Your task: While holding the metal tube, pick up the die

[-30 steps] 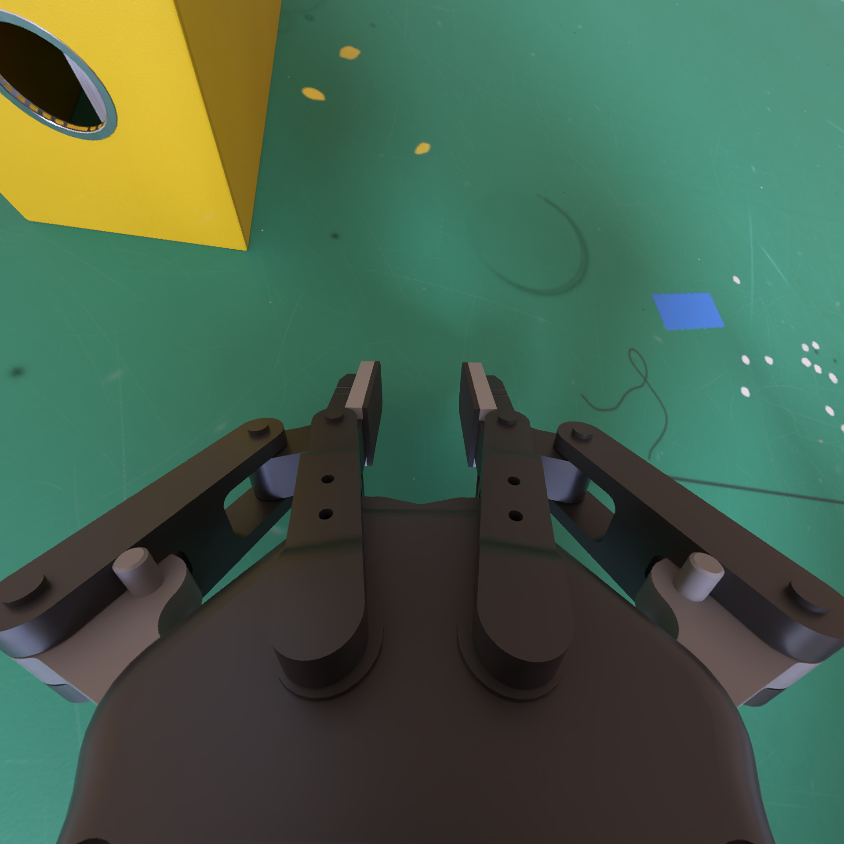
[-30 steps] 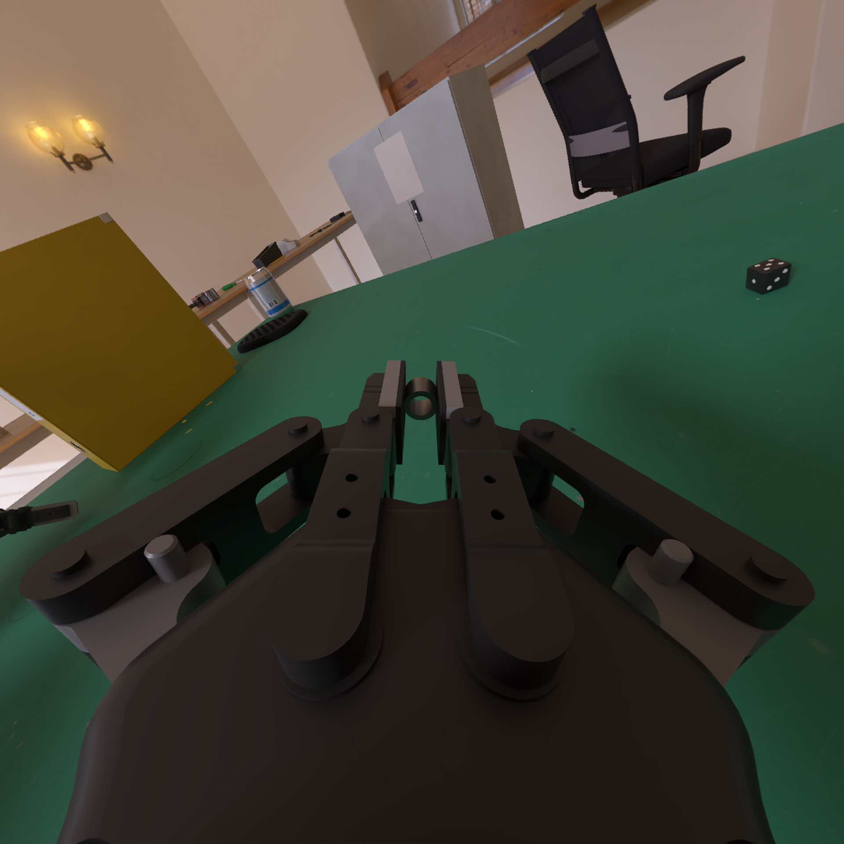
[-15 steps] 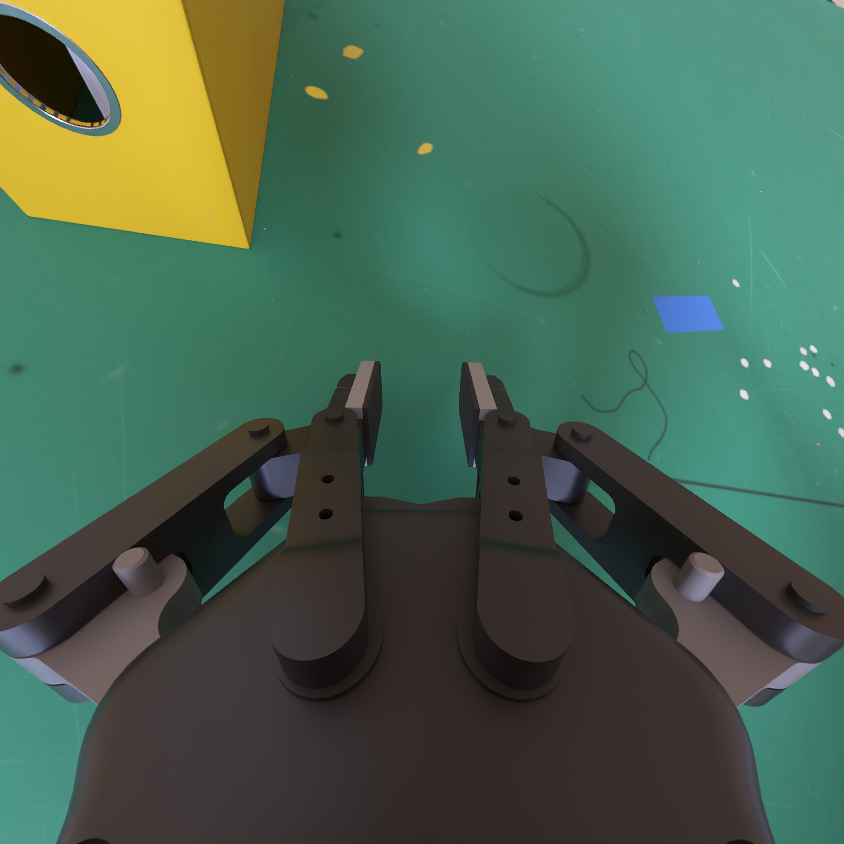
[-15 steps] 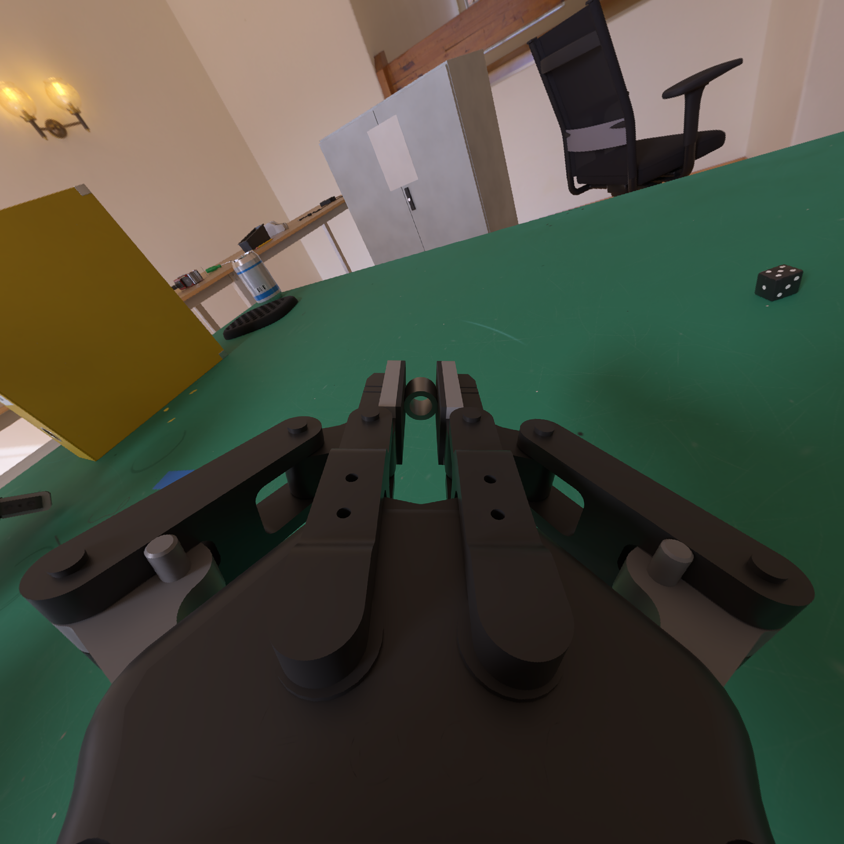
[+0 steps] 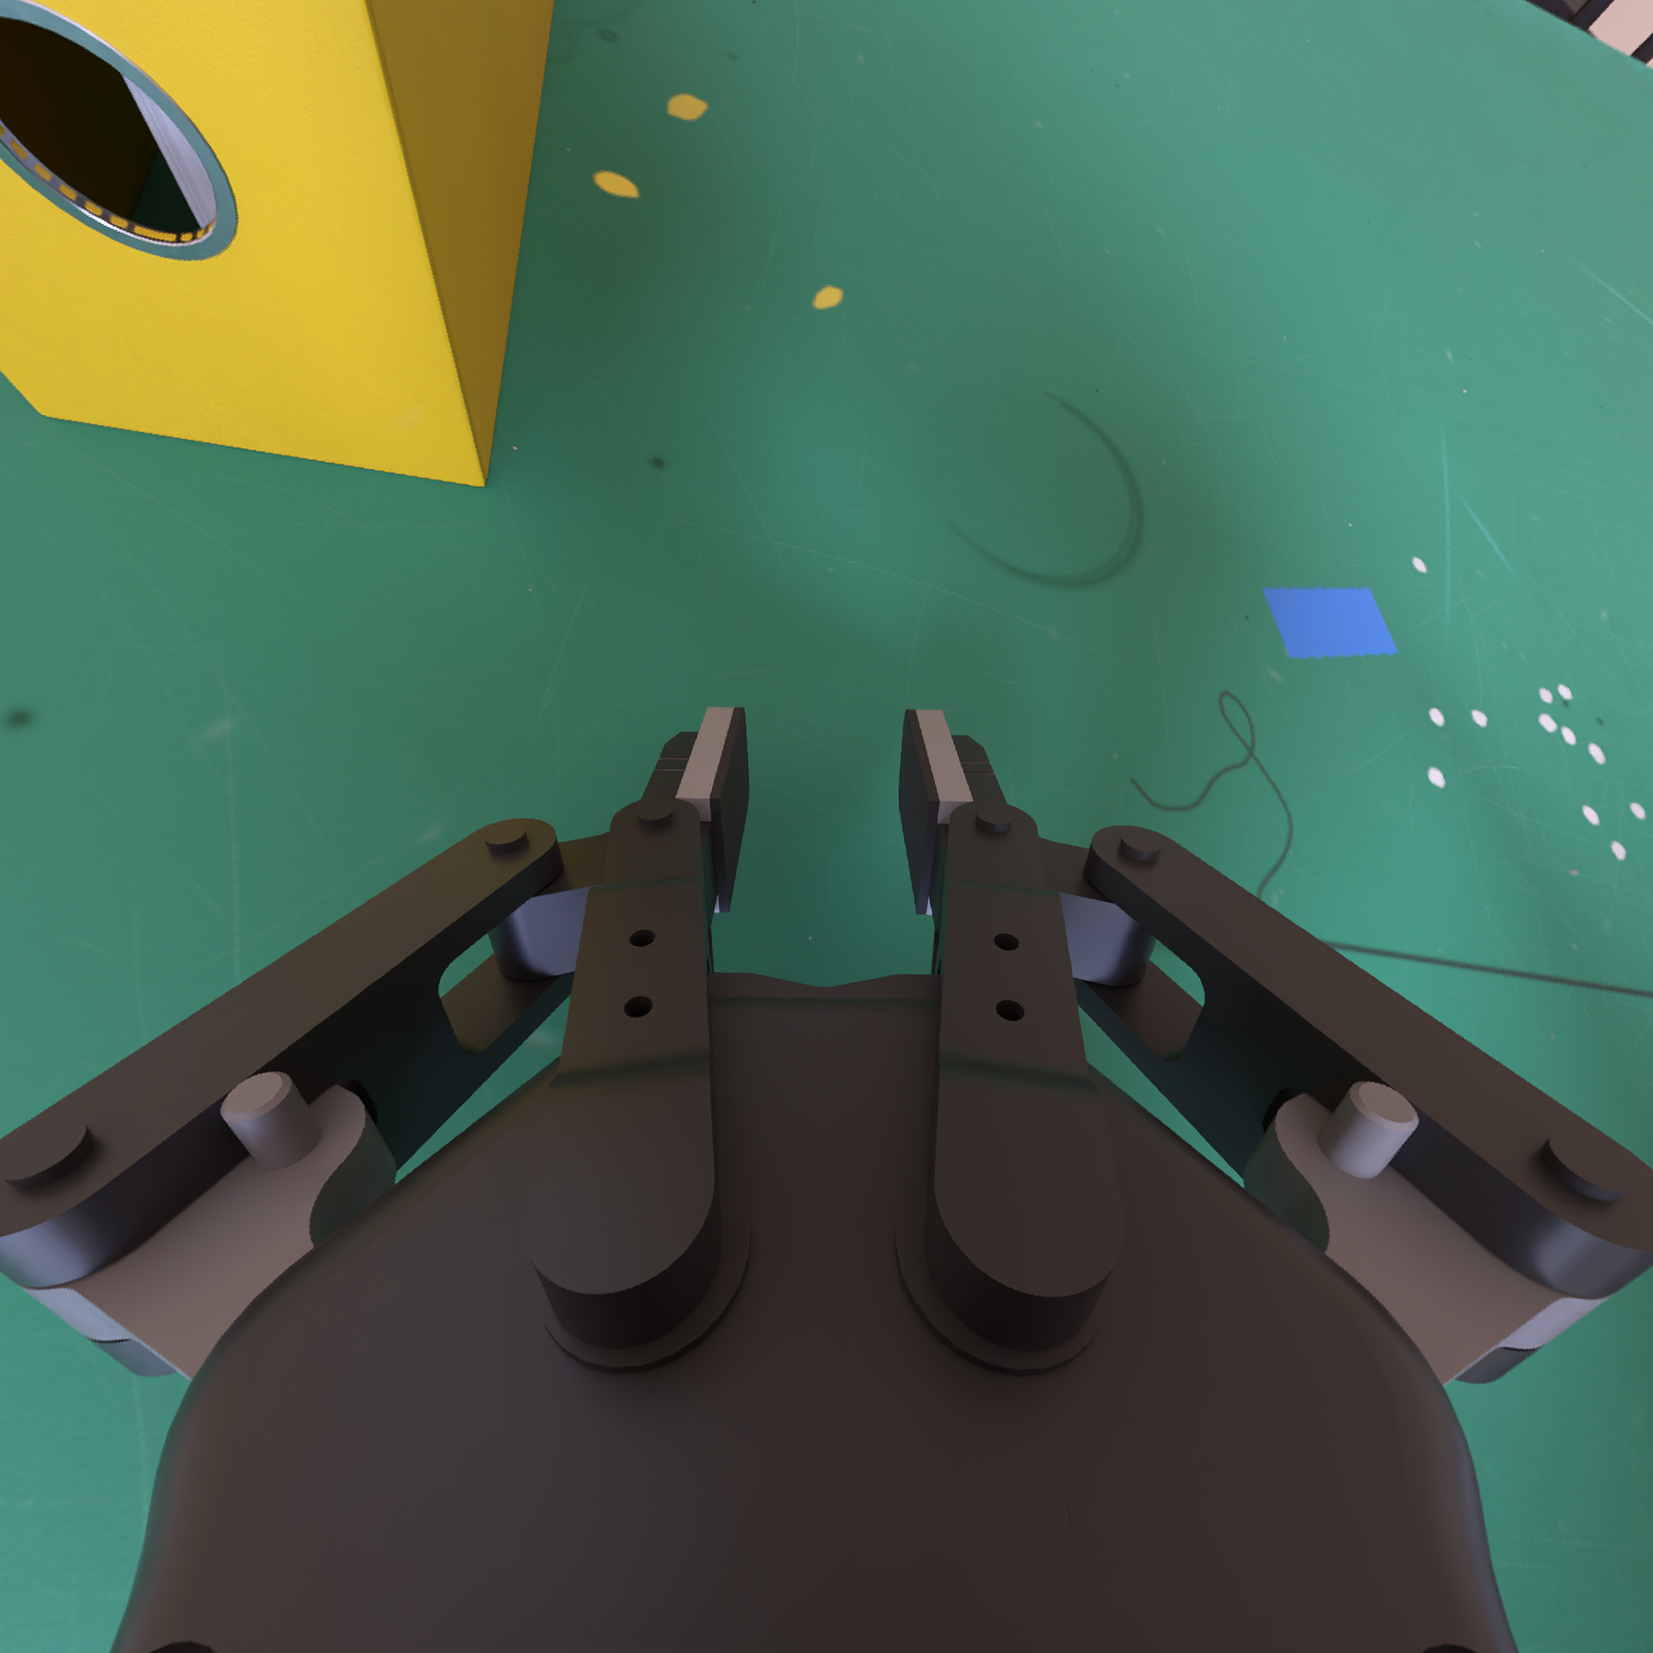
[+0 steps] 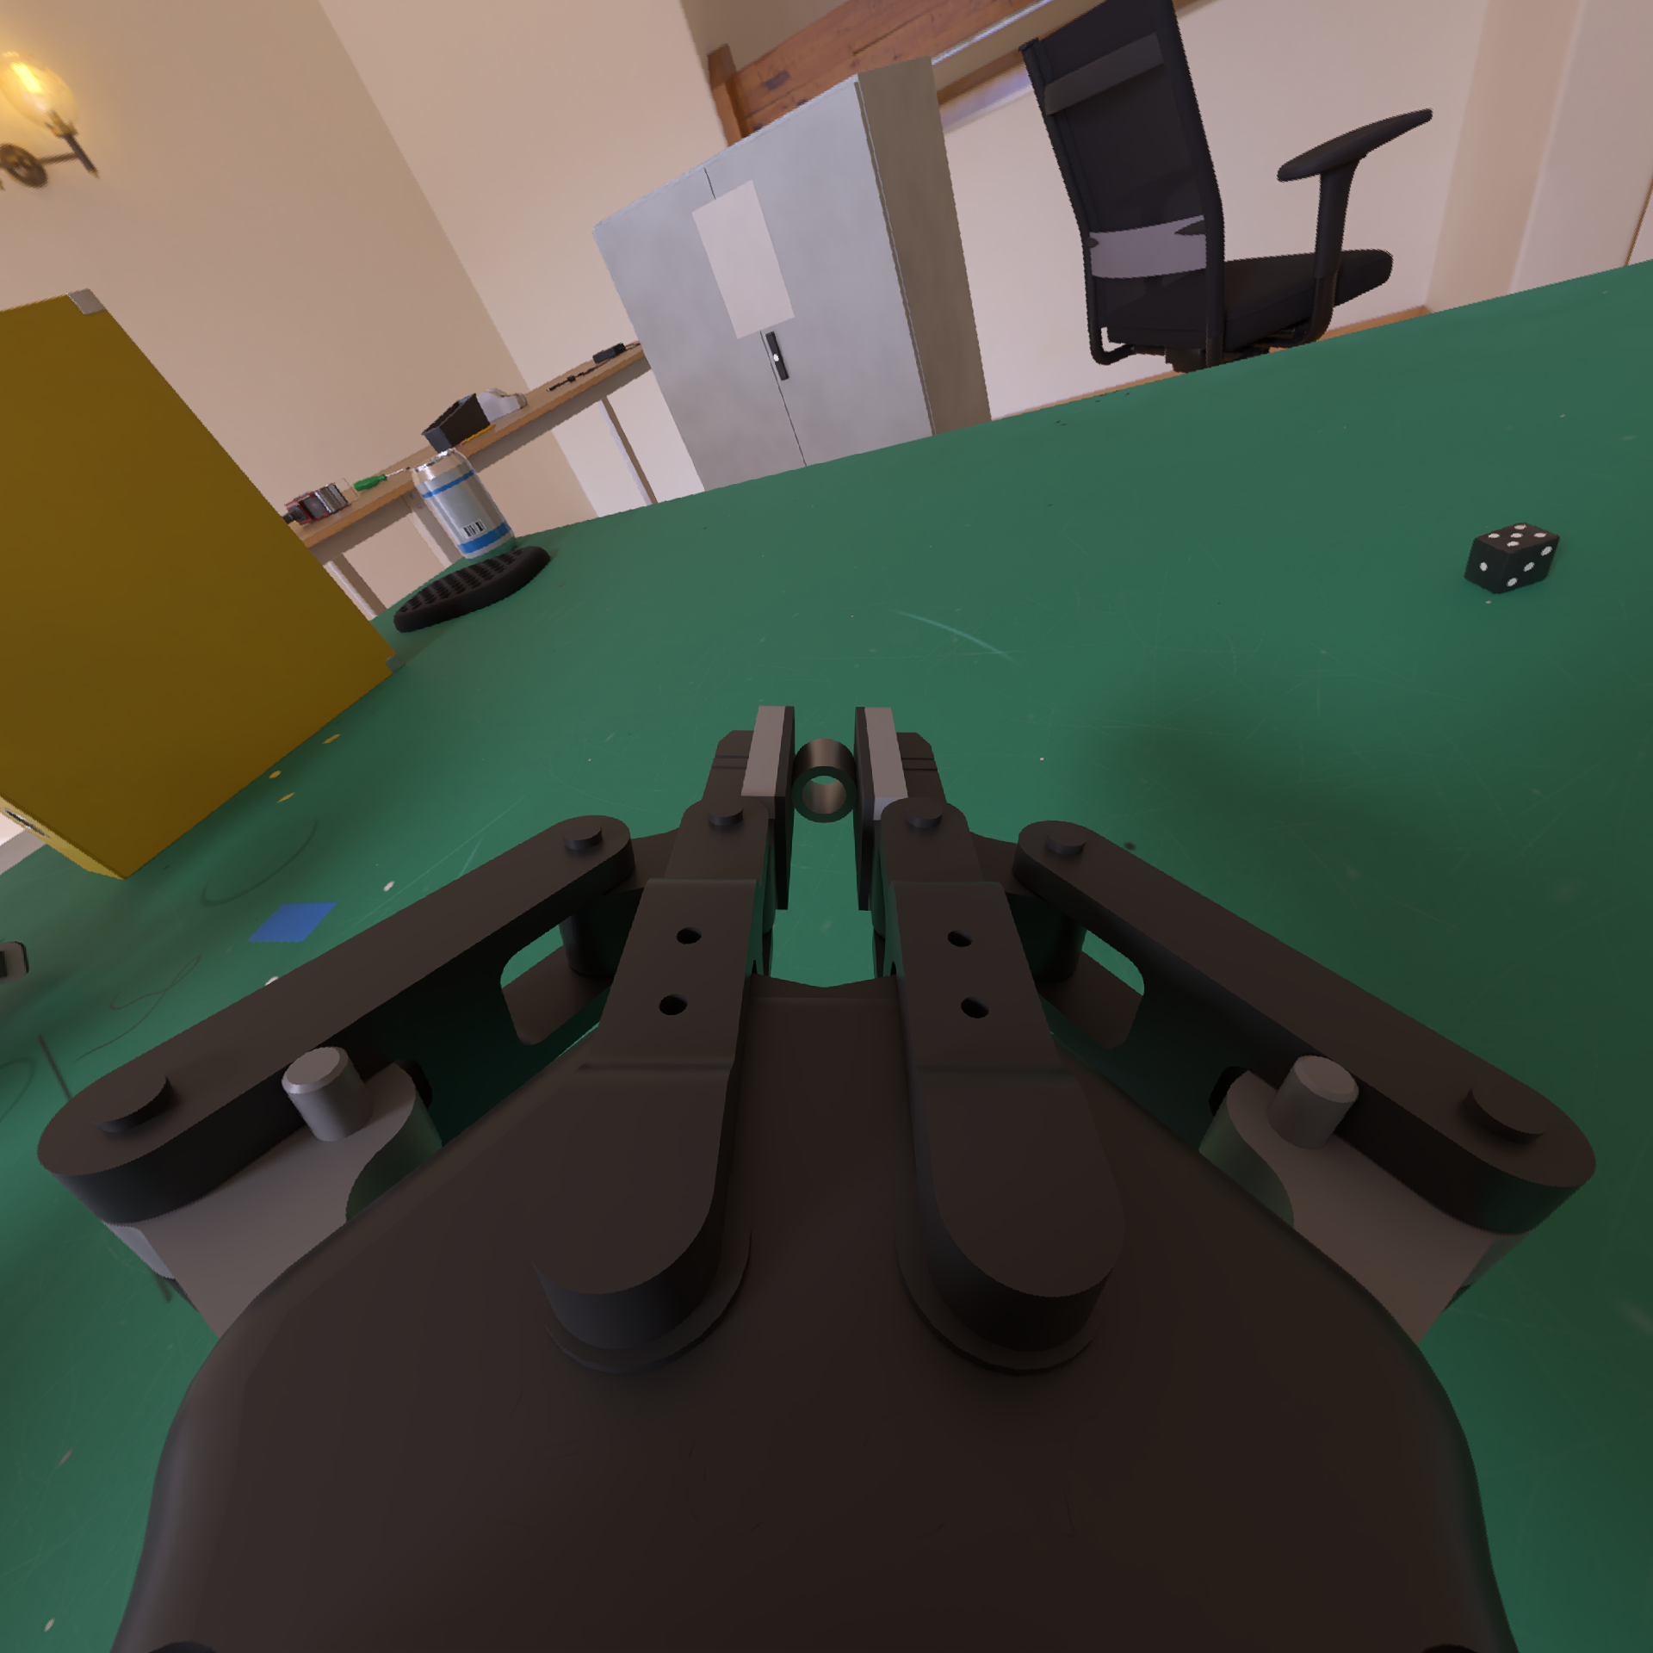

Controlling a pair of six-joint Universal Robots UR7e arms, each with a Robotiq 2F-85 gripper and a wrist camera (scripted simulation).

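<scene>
Right gripper (image 6: 824,760) is clamped on the metal tube (image 6: 824,787), left gripper (image 5: 823,787) gapes empty; next it has to reach the die (image 6: 1512,556) out on the open desk.

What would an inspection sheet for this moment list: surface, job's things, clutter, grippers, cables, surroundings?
Surface: green table, scuffed, with paint dots and a blue patch.
Job's things: tube in the right gripper; die on the table, apart.
Clutter: yellow box, can, black pad.
Grippers: left gripper open, empty; right shut on tube.
Cables: nothing seen.
Surroundings: cabinet, chair, bench, wall lamp.
</scene>
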